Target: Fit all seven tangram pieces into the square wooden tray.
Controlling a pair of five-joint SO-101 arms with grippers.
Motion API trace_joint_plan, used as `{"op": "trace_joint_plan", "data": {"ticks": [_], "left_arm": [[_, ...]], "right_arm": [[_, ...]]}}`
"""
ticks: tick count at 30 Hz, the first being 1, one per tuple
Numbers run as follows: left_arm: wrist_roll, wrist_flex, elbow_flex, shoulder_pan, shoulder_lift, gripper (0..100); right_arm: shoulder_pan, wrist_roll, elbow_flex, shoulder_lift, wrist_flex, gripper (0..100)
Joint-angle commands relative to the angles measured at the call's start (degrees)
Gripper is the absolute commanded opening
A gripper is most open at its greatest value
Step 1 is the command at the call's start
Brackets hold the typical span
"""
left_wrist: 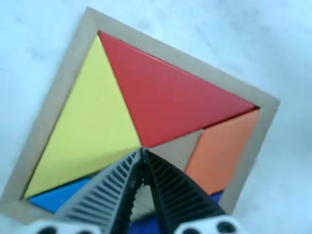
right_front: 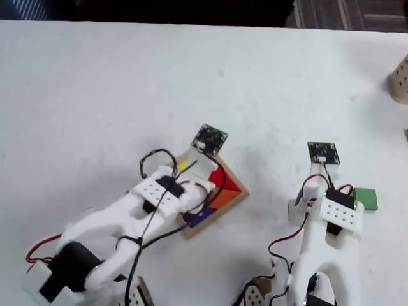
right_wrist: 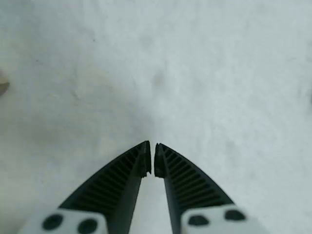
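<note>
Risk: my left gripper (left_wrist: 142, 155), closed and empty over the tray (left_wrist: 74, 63), could knock the red piece (left_wrist: 170, 97) askew if lowered.

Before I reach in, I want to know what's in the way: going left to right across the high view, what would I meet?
left arm → tray → right arm → green piece → tan holed block at the right edge
</note>
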Motion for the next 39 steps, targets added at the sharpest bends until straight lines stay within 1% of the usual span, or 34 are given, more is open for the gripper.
{"op": "trace_joint_plan", "data": {"ticks": [1, 5, 11, 13, 19, 27, 33, 37, 39], "left_arm": [[0.09, -1.67, -2.55, -1.80, -0.04, 2], [0.00, -1.14, -2.55, -1.80, -0.66, 2], [-0.44, 8.97, -3.52, -1.80, -2.24, 2], [-0.44, 10.55, -3.52, -3.12, -1.98, 2], [-0.44, 9.05, -6.33, -11.47, 3.47, 2], [-0.53, 9.67, -7.56, -12.18, 4.44, 2], [-0.53, 13.71, -7.12, -12.18, -4.18, 2], [-0.53, 17.93, -6.86, -12.44, -10.51, 2], [-0.62, 17.41, -4.66, -12.53, -13.23, 2]], "right_arm": [[-0.13, 0.70, -0.18, -1.89, -1.19, 2.5], [-0.13, 0.70, -0.18, -1.89, -1.19, 2.5], [-0.13, 0.70, -0.18, -1.80, -1.45, 2.5], [-0.13, 0.70, -0.18, -1.80, -1.45, 2.5], [-0.13, 0.70, -0.18, -1.80, -1.45, 2.5], [-0.13, 0.70, -0.18, -1.80, -1.45, 2.5], [-0.13, 0.53, -0.18, -1.80, -1.45, 2.5], [-0.13, 0.26, -0.18, -1.80, -1.45, 2.5], [-0.13, 0.26, -0.18, -1.80, -1.45, 2.5]]}}
